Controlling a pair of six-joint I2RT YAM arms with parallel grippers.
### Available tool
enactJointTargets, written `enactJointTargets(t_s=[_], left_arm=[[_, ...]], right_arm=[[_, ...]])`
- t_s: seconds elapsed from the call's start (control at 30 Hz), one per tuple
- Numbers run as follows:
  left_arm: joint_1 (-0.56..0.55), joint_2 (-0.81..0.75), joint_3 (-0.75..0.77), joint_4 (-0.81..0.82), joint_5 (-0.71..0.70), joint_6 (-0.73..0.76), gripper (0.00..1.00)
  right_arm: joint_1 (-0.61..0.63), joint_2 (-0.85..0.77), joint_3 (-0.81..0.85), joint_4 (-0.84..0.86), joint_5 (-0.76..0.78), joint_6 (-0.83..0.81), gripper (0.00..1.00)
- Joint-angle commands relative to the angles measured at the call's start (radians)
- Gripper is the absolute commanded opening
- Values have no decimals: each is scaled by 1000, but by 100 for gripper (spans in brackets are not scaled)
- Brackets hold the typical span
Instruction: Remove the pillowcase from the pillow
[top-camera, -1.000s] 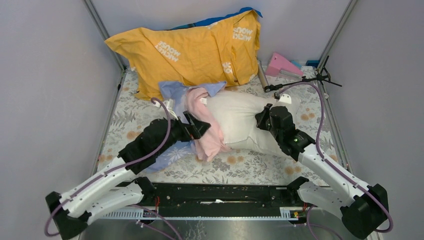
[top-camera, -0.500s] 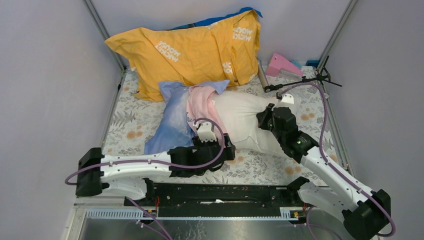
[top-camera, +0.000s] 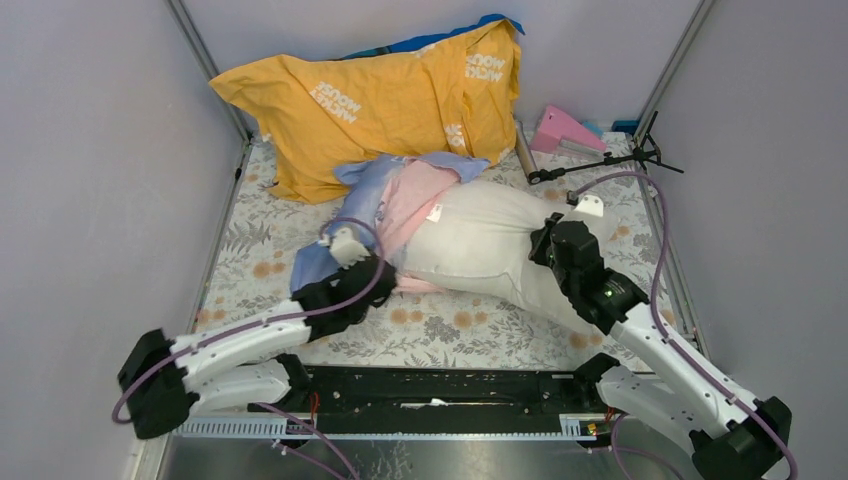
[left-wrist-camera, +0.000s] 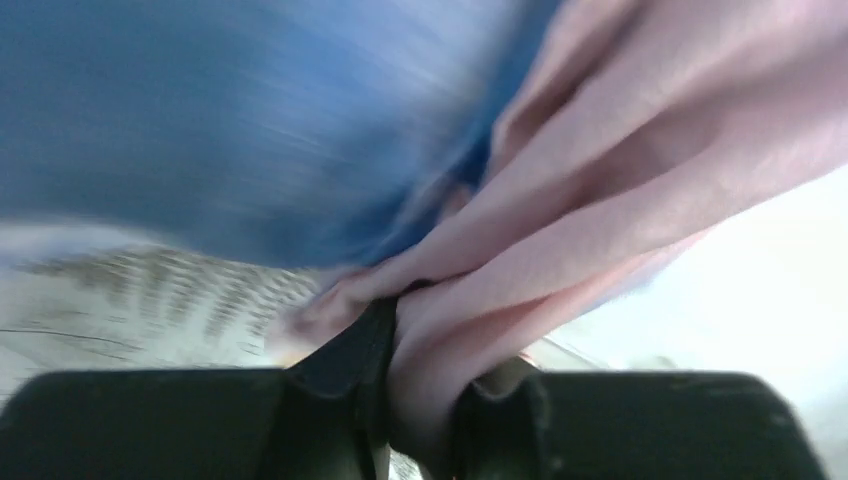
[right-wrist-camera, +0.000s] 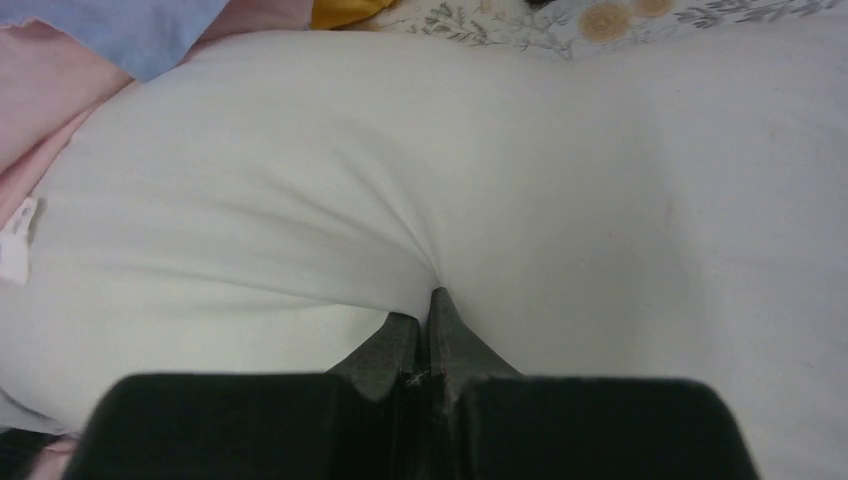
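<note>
Pinching with the left gripper (top-camera: 383, 268) at the near hem of the pillowcase (top-camera: 410, 195), seen from above, low at the pillow's left end. Placed there, most likely, to drag the cover leftward off the filling. Pressing with the right gripper (top-camera: 548, 243) into the pillow (top-camera: 480, 240) near its right end, probably as an anchor, so that a pull strips the cover rather than dragging the whole bundle. Bunched over the left end only, that pillowcase, pink face and blue face both showing, with most of the white already bare. Lying just in front of the yellow-orange cushion (top-camera: 380, 100), on the flowered table cover (top-camera: 450, 330).

From the left wrist: blurred, yet plain enough — a rope of pink cloth squeezed between the two dark fingers (left-wrist-camera: 345, 375), blue spreading away up and left, white pillow at right.

From the right wrist: fingertips drawn together on a small tuck of the white shell, creases fanning out from the pinch. Small white tag (right-wrist-camera: 15, 240) at the left edge, beside the pink hem. Only a thin bite — could slip under a hard pull.
</note>
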Motion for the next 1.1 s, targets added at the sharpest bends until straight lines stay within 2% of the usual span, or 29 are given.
enactJointTargets(t_s=[0.0,0.1,0.2,0.3,0.37,0.4,0.43,0.5,0.57,0.67,0.77,0.83,1.07], left_arm=[[201,-283,-136,-142,-141,-21,14],[315,-462,-170,-206,-202,28,10],[389,-567,-144,-292,-282,57,6],[402,-596,-112,-300,-307,96,7],[402,-592,-115,-227,-231,155,11],[402,-588,-124,-165,-167,209,14],[402,-580,-132,-99,-102,258,17],[402,-545,-135,-11,15,324,19],[401,-505,-116,27,89,364,20],[401,-461,-78,28,122,401,13],[401,-458,-69,39,128,407,12],[401,-470,-75,52,135,411,12],[400,-507,-86,57,153,424,12]], right_arm=[[-18,-131,38,-39,332,30,0],[-18,-191,24,-38,388,41,0],[-20,-208,24,-36,396,31,0],[-19,-191,24,-6,305,-13,0],[-19,-177,26,22,179,-51,3],[-19,-170,26,38,107,-69,10],[-19,-168,28,55,33,-88,22],[-19,-168,38,92,-107,-132,56],[-18,-166,77,113,-239,-176,70],[-17,-116,177,107,-436,-215,85],[6,-30,277,79,-574,-228,98],[73,22,289,77,-587,-251,100],[447,286,387,-33,-345,-407,100]])
